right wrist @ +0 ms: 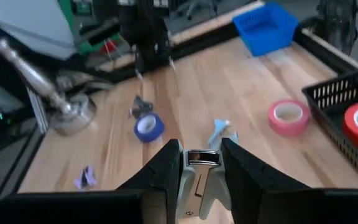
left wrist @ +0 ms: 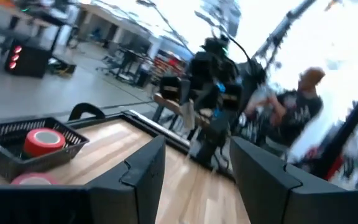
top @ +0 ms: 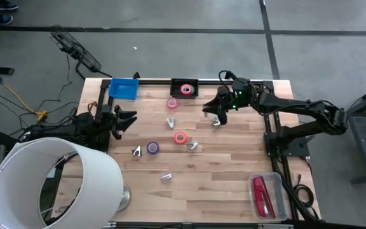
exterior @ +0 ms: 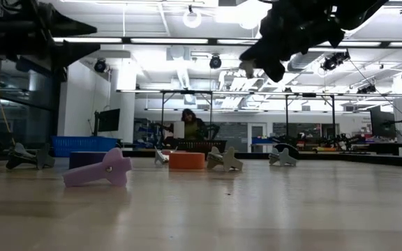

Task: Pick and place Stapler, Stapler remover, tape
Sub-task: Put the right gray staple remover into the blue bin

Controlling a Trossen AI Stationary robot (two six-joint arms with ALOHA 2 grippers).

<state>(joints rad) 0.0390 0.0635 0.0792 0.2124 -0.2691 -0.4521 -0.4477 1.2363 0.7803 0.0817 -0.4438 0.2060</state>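
Observation:
My right gripper (top: 216, 119) hangs above the table's far middle, shut on a silvery staple remover (right wrist: 198, 177). My left gripper (top: 126, 121) waits open at the table's left edge, nothing between its fingers (left wrist: 143, 171). The red stapler (top: 261, 194) lies in a clear tray (top: 277, 180) at the near right. One red tape roll (top: 186, 88) sits in a black basket (top: 184, 81) at the far edge. Pink tape (top: 172, 103), red tape (top: 180, 137) and purple tape (top: 152, 147) lie flat on the wood. Other staple removers (top: 170, 122) (top: 136, 151) lie among them. My right gripper pinches the staple remover's body (right wrist: 197, 163) between its two fingers (right wrist: 166, 171). The fingers slant down from the table's far right. The remover is lifted clear of the table, seen high up in the low view as the pale piece (exterior: 246, 67).
A blue bin (top: 123, 88) stands at the far left corner. More staple removers (top: 192, 145) (top: 166, 177) lie mid-table. A white lampshade (top: 49, 184) and its metal base (top: 124, 198) crowd the near left. A person (exterior: 187, 125) sits beyond the table.

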